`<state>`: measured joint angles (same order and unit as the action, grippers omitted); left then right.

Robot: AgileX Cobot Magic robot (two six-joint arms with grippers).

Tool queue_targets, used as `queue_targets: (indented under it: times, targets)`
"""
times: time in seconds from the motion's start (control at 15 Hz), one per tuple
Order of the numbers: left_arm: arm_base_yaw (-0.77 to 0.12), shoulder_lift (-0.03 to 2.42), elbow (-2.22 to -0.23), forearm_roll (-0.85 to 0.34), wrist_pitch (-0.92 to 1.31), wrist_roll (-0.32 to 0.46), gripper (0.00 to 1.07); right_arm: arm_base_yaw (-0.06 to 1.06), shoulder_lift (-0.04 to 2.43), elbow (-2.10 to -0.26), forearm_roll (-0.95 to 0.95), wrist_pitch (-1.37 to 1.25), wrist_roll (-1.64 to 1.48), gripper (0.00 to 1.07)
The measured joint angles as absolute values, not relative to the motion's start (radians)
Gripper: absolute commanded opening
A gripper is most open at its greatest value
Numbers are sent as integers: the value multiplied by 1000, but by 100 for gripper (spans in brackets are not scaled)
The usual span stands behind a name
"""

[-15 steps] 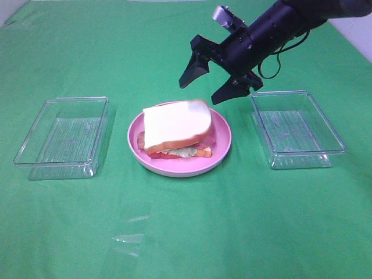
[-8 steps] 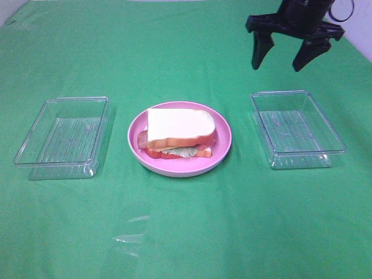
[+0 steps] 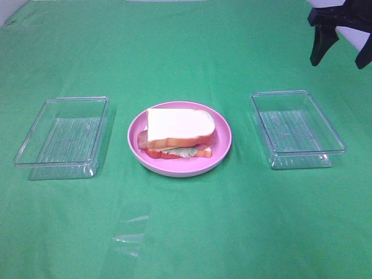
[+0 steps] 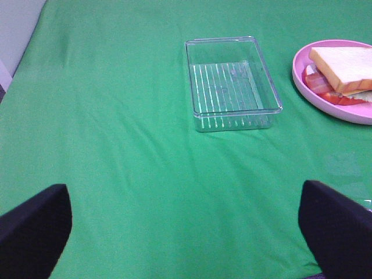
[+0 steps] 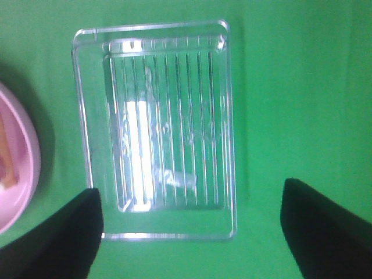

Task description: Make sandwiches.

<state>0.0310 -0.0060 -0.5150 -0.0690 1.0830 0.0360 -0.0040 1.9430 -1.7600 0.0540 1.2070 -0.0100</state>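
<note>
Sandwich [image 3: 179, 135] sits stacked on the plate [image 3: 224, 152], center of frame, top bread on, so imo we're at the wrap-up step. Right gripper [image 3: 342, 51] hangs upper right w/ jaws wide, holding nothing, above the right tray [image 3: 297, 152]. Left gripper [image 4: 185, 229] also wide and empty, out of the head camera's view. Next we prob just park both arms, nothing left to grab afaict.

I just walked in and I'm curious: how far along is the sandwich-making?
It looks finished: the sandwich sits stacked on the pink plate, bread on top. Both clear trays are empty. Nothing is in hand; the right end effector is open, off at the far right. Nothing obvious remains.
</note>
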Motion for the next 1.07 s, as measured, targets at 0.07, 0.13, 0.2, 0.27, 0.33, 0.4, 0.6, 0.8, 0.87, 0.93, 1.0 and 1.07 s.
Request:
queue_targets:
  times: [0.07, 0.13, 0.2, 0.27, 0.33, 0.4, 0.6, 0.8, 0.87, 0.93, 1.0, 1.07]
  targets:
    - [31, -6, -515, -69, 1083, 36, 98, -4, 1852, -1642, 50, 1207, -10, 80]
    - [31, -6, -515, -69, 1083, 36, 98, -4, 1760, -1532, 45, 1207, -10, 80]
    - [31, -6, -515, -69, 1083, 36, 98, -4, 1704, -1469, 44, 1207, -10, 80]
    - [31, -6, -515, -69, 1083, 36, 98, -4, 1599, -1355, 44, 1207, 0, 80]
    - [31, -6, -515, -69, 1083, 36, 98, -4, 1357, -1123, 44, 1181, 7, 80]
    - [31, -6, -515, -69, 1083, 36, 98, -4, 1230, -1015, 46, 1166, 10, 80]
    - [31, -6, -515, -69, 1083, 36, 98, -4, 948, -810, 47, 1156, 14, 80]
    - [31, -6, -515, -69, 1083, 36, 98, -4, 598, -650, 58, 1167, 14, 80]
    - [31, -6, -515, -69, 1083, 36, 98, -4, 480, -615, 57, 1177, 14, 80]
    - [31, -6, -515, -69, 1083, 36, 98, -4, 370, -587, 57, 1189, 14, 80]
    - [31, -6, -515, -69, 1083, 36, 98, -4, 240, -561, 57, 1204, 14, 80]
    - [31, -6, -515, -69, 1083, 36, 98, -4, 148, -545, 57, 1213, 14, 80]
